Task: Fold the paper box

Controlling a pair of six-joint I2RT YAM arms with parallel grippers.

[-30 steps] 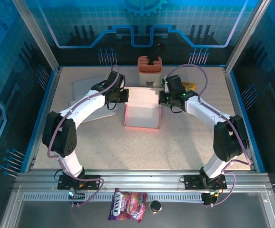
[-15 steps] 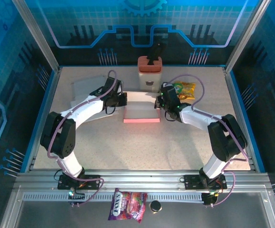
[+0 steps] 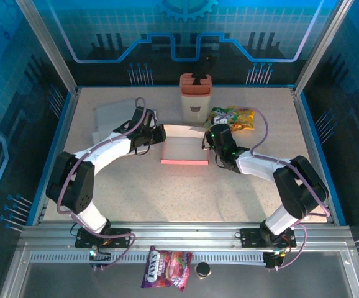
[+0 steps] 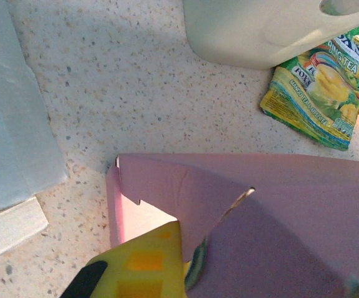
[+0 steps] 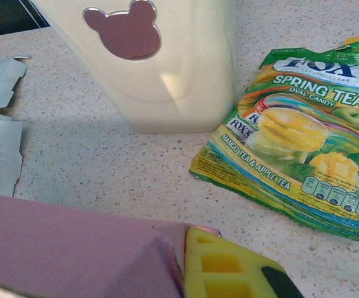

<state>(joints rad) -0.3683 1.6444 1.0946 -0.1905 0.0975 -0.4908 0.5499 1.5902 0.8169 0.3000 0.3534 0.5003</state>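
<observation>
- Left pincer (image 3: pixel 160 133): pressed together on the left edge of the paper box (image 3: pixel 184 148). In the left wrist view, one yellow finger pad (image 4: pixel 143 266) lies against the pink panel of the box (image 4: pixel 279 211), with a thin flap edge running up beside it
- Right pincer (image 3: pixel 206 138): pressed together on the right edge of the same box. In the right wrist view, its yellow finger pad (image 5: pixel 220 268) sits right against the end of the pink panel (image 5: pixel 68 248)
- Paper box: sits low on the tabletop (image 3: pixel 186 192), around the middle and toward the rear, spanning the gap between the two pincers. Its top face is pale and a pink strip runs along its near side
- Cream container (image 3: pixel 195 99): stands upright just behind the box and apart from it. A bear-shaped cutout (image 5: pixel 122 30) is in its wall
- Green candy bag (image 3: pixel 232 118): lies flat to the right of the container, close behind the right pincer. The right wrist view shows the print "Spring Tea" on it (image 5: pixel 304 149)
- Flat pale sheets (image 3: pixel 114 115): lie on the tabletop at rear left, beyond the left arm
- Second candy bag (image 3: pixel 167 267): lies on the frame in front of the arm bases, with a small dark round object (image 3: pixel 202 269) just beside it
</observation>
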